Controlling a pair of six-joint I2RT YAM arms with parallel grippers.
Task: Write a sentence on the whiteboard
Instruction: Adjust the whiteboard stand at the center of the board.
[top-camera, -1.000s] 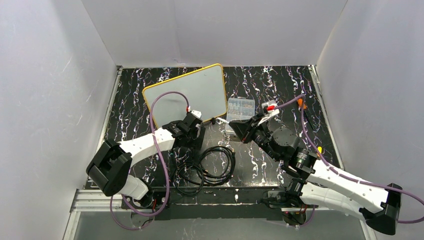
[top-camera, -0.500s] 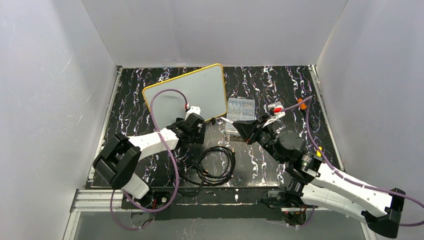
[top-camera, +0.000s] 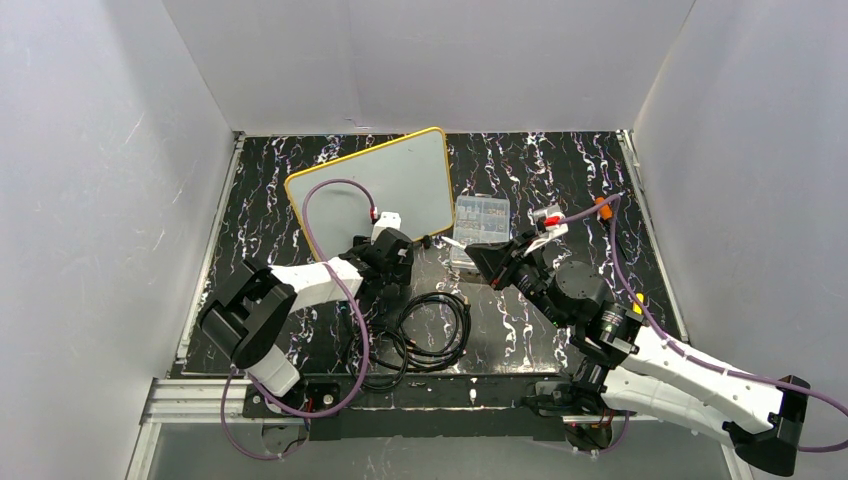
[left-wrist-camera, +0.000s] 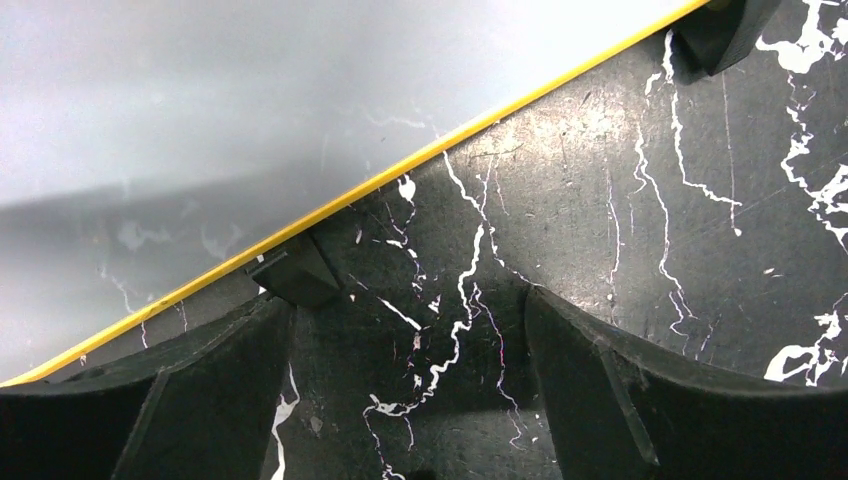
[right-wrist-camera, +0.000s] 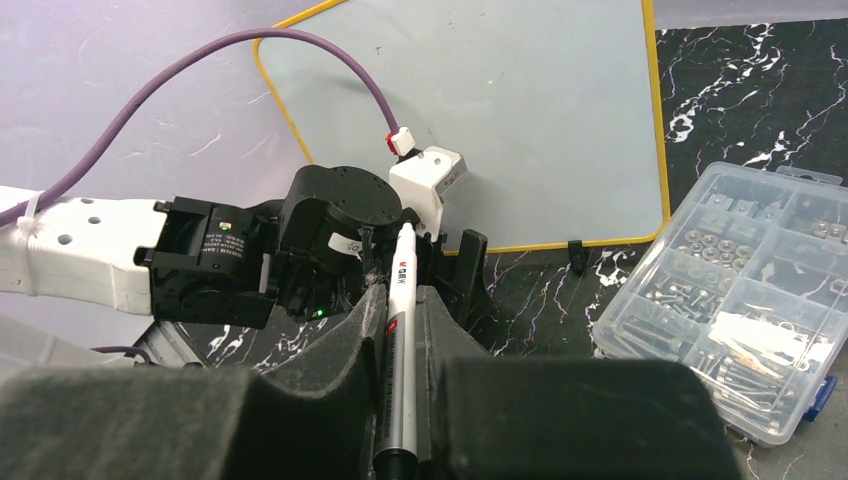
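The right hand (right-wrist-camera: 400, 300) is squeezing a marker (right-wrist-camera: 404, 262) between its two fingers, clamped tight on the white barrel. The barrel is carrying red print and is ending in a dark tip nearest the wrist camera. The marker is pointing away toward the left arm (right-wrist-camera: 210, 250) and the whiteboard (right-wrist-camera: 500, 110) beyond it.

The left hand (left-wrist-camera: 408, 310) is hovering low over the desk (left-wrist-camera: 600, 180) with its fingers (left-wrist-camera: 200, 400) standing well apart and gripping nothing; black marbled desk is showing between them. Its left finger is sitting just beside a small black clip (left-wrist-camera: 295, 275) under the board's yellow rim, though I cannot tell whether they are touching. A second clip (left-wrist-camera: 720, 35) is peeking in at the top right of that wrist view.

The whiteboard is lying at the far left-centre of the desk, turned at an angle, its face showing plain pale grey-white. Just to its right a clear plastic box (right-wrist-camera: 740, 290) is sitting on the desk, its compartments holding small silvery nuts, washers and screws, too small for me to count. Nearer the arms' bases, black cable loops (top-camera: 425, 335) are lying coiled on the desk.

Counting up, I am seeing one whiteboard, one marker, one box, two clips and two arms.
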